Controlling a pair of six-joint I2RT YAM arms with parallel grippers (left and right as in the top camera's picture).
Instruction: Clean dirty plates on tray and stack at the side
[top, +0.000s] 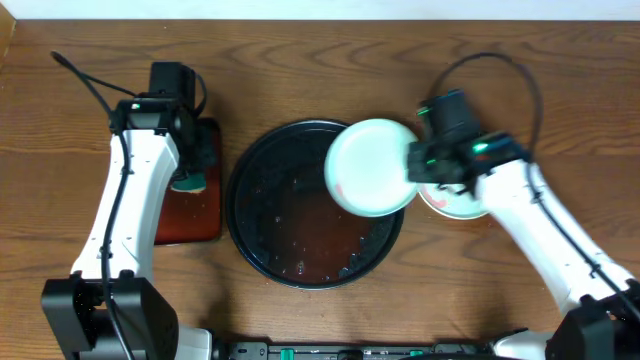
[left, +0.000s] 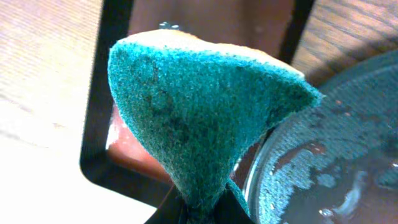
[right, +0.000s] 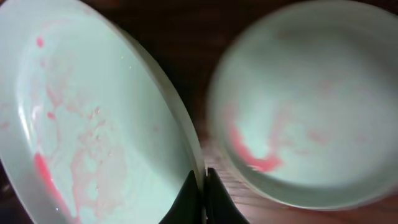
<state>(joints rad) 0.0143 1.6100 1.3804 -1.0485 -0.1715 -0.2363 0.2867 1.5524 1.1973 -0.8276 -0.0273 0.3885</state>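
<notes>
Table (top: 300, 60): brown wood with darker grain lines. Round tray (top: 250, 215): glossy black, faint reddish wet patches, pale droplets. First plate (top: 365, 165): pale blue-green, pink-red smears, one brighter red streak near the rim. Second plate (top: 450, 205): same pale blue-green, curved red streak, pinkish haze. Sponge (left: 199, 118): teal scrub face mottled darker, yellow edge. Rectangular tray (top: 195, 225): black rim, reddish-brown inside. Left arm (top: 125, 215) and right arm (top: 545, 230): white shells, black joints, small green lights.

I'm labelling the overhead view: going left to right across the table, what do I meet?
Rectangular tray → round black tray → held plate → second plate, resting on the table.
</notes>
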